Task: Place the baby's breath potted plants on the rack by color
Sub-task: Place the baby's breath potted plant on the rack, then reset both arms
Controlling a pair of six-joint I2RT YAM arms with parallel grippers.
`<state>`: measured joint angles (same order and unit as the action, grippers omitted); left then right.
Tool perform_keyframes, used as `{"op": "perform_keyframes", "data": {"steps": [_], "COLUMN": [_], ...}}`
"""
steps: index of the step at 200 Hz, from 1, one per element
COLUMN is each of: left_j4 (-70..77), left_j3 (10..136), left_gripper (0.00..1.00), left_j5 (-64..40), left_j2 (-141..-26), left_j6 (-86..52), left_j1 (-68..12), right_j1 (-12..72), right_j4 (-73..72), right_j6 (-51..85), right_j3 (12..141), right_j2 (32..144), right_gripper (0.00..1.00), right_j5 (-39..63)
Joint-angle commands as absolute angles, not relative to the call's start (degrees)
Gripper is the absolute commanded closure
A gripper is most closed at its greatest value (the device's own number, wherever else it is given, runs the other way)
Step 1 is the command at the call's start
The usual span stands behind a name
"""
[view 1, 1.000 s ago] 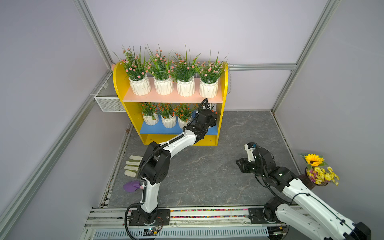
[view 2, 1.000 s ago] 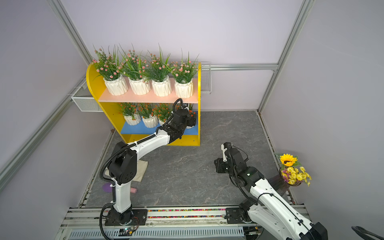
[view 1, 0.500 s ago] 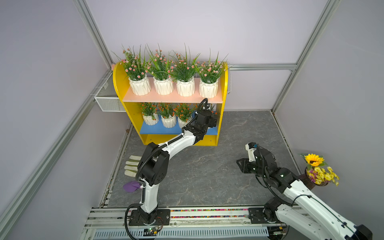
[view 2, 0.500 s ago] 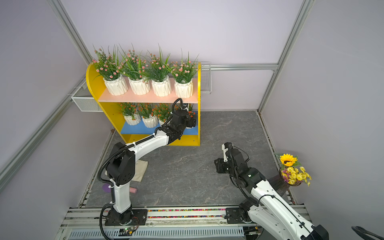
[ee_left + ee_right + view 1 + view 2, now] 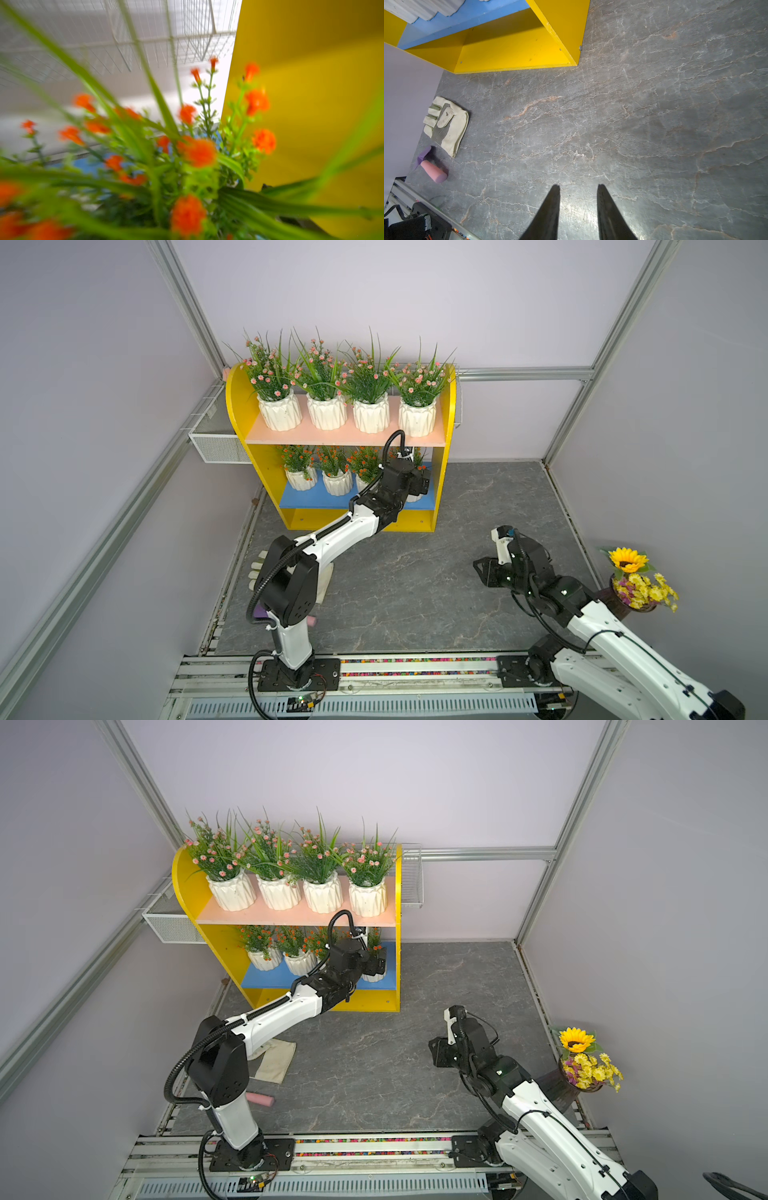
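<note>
Fourth orange-red plant (image 5: 375,939) half hidden behind left arm (image 5: 282,1017), left jaws indistinct

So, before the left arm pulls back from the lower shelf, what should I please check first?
1. Four pink plants on pink upper board: ok.
2. Three orange plants standing on blue lower board: ok.
3. Fourth orange plant upright: cannot tell, left arm hides it.
4. Left pincer free of that plant: cannot tell.
5. Right pincer open, empty, above floor: ok.
</note>
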<state>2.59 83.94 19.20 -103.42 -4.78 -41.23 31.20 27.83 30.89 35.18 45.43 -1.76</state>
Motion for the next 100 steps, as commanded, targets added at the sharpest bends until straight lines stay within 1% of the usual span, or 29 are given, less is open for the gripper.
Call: {"op": "perform_keyframes", "data": {"steps": [1, 21, 47, 100], "left_j4": [2.76, 0.09, -1.12, -1.93], "left_j3": [83.28, 83.32, 80.66, 73.09], "left_gripper": [0.01, 0.01, 0.01, 0.01], "left_j5": [18.51, 17.01, 12.28, 11.29], "left_j2": [-101.17, -100.2, -97.84, -93.1], "left_j6": [-4.46, -5.3, -6.43, -9.69], "left_j1": [-40.96, -40.96, -41.13, -43.12], "right_j1": [30.88, 30.87, 30.89, 30.91], "right_j4": [28.3, 28.28, 28.37, 27.43], "right_j6": [31.84, 31.82, 31.73, 31.46], "right_j3": [34.82, 34.9, 34.98, 34.99], "right_j2": [45.32, 45.19, 45.34, 46.23], "right_gripper": [0.67, 0.66, 0.65, 0.65], "right_j5": [-2.71, -2.91, -3.31, -3.43]}}
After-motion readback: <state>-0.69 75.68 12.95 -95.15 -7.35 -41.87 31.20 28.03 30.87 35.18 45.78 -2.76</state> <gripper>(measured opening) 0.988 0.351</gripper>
